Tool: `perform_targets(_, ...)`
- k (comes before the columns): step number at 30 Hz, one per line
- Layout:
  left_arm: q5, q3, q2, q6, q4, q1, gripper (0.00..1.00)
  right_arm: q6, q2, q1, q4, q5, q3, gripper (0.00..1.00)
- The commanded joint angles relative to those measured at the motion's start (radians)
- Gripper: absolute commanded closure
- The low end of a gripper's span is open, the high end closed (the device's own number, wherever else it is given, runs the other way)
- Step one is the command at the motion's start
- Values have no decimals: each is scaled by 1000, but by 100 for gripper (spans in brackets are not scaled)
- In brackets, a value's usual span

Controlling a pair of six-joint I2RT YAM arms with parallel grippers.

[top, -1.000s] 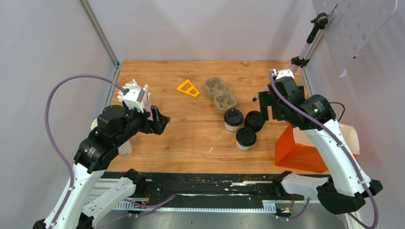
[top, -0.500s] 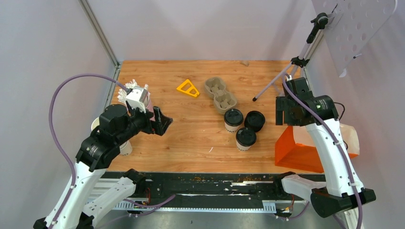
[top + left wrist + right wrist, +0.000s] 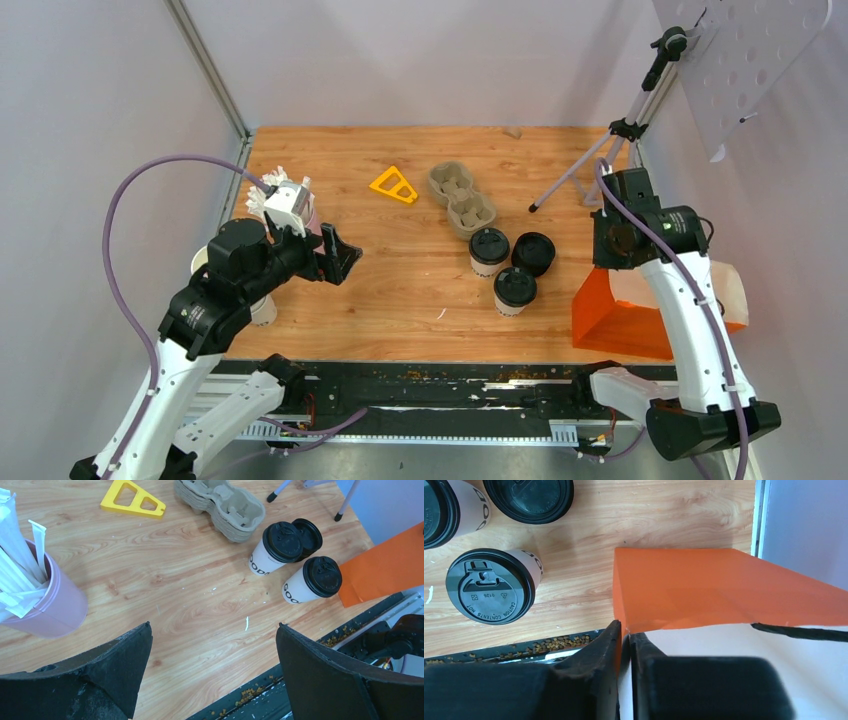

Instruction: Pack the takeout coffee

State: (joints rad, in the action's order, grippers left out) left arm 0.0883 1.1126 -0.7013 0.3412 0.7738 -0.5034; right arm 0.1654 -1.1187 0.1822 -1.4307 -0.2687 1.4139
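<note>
Wooden tabletop [image 3: 400, 290] between pale walls carries everything, and the biggest change on it is the right arm. A second ago it hung near the tripod leg [image 3: 570, 180] at the far right with its claw spread. Now it has swung back toward the near right corner, onto the orange paper bag [image 3: 615, 315]. The right gripper [image 3: 624, 637] has drawn nearly together on the bag's upper edge, and the wrist view shows the orange rim caught between its two fingers. My reading is that the bag is being gripped to open or steady it for loading. The left gripper [image 3: 212, 630] hangs over the left half of the table, spread as wide as it goes and holding nothing, much where it was. At centre the moulded pulp cup carrier [image 3: 462, 198] lies untouched. Just in front of it the takeout coffee [image 3: 515, 288], two white cups with black lids and one all-black round item, stands clustered between the carrier and the bag. Neither claw touches the cups, so none is packed yet
</note>
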Motion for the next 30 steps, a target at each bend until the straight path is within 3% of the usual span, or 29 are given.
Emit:
perform_targets(1, 8, 23, 4, -18, -20, 2, 0, -24, 26, -4, 21, -1, 49, 93)
perform_targets(3, 15, 32, 3, -13, -21, 2, 0, -36, 23, -4, 6, -21, 82, 100)
perform_targets(23, 40, 98, -26, -11, 13, 2, 0, -19, -100, -2, -115, 63, 764, 100)
perform_targets(30, -8, 92, -43, -27, 21, 2, 0, -30, -148, -3, -7, 345, 866, 100)
